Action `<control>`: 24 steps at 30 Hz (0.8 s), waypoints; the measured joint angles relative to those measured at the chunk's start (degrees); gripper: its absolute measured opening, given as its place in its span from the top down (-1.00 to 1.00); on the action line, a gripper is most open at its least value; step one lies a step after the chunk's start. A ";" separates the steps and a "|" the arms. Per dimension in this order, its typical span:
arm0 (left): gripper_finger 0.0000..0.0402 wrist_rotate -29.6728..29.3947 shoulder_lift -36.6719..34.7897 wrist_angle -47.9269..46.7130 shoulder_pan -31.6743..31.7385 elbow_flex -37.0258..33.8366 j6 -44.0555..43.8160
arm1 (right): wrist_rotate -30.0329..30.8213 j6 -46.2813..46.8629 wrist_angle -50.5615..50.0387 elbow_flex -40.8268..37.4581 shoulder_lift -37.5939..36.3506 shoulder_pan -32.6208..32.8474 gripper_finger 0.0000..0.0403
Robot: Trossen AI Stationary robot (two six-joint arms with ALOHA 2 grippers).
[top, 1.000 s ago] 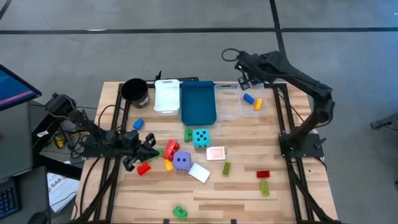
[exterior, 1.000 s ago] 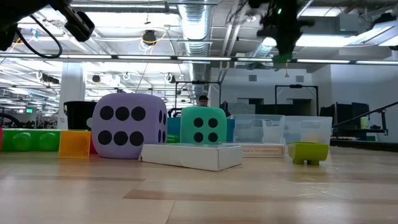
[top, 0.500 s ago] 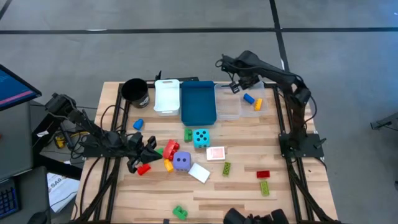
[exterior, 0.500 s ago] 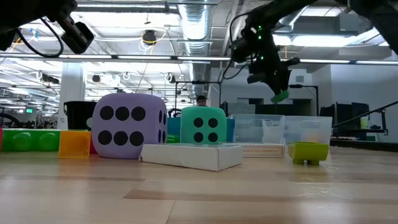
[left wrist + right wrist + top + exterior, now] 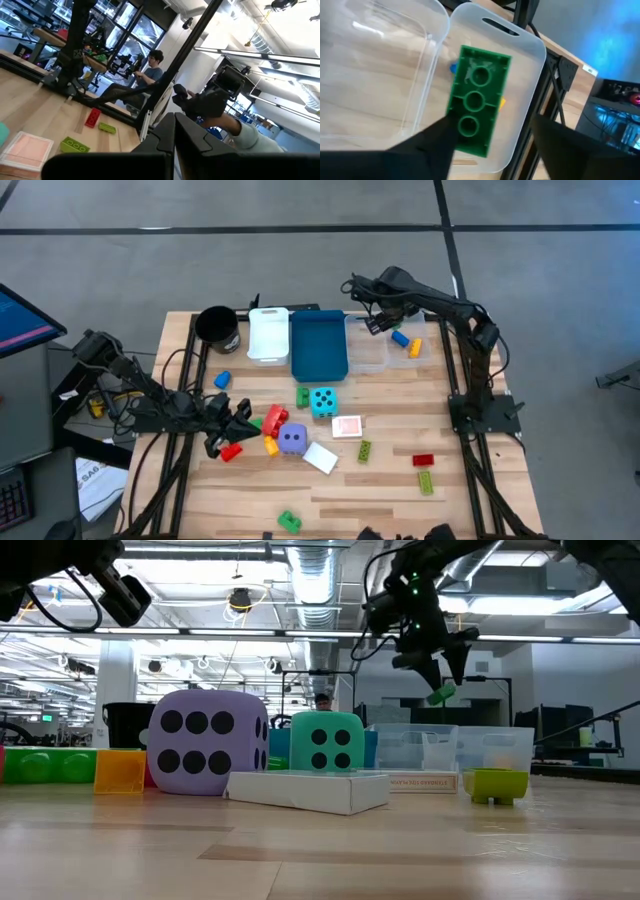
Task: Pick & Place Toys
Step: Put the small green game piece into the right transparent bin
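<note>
- We have the right pincer (image 5: 372, 326) over the clear bins (image 5: 388, 350) at the counter's (image 5: 470, 498) far right, its fingers parted, with a green brick (image 5: 477, 107) against one finger.
- We judge the drop should finish squarely over the bin holding the blue and yellow bricks.
- We cannot tell whether the brick is gripped or already falling.
- The left pincer (image 5: 243, 420), shut and empty, waits near the red bricks (image 5: 274, 420).

Glossy green plastic brick (image 5: 476, 101) against my matt dark fingers (image 5: 431, 145); beneath lies a frosted, smooth plastic bin (image 5: 527, 85) on the pale, grained wood counter (image 5: 380, 480).
</note>
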 joint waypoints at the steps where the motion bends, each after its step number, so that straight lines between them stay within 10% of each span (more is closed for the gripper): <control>1: 1.00 0.01 0.00 0.04 0.00 0.00 0.00 | 0.00 0.73 0.00 0.00 0.00 0.23 -0.39; 17: 1.00 -0.81 0.00 1.50 0.02 0.00 1.26 | -1.55 5.94 0.00 0.02 0.00 3.41 -0.24; 24: 1.00 -18.77 -0.02 -5.15 6.06 0.27 5.29 | -1.96 6.74 0.00 0.02 0.00 4.60 -0.27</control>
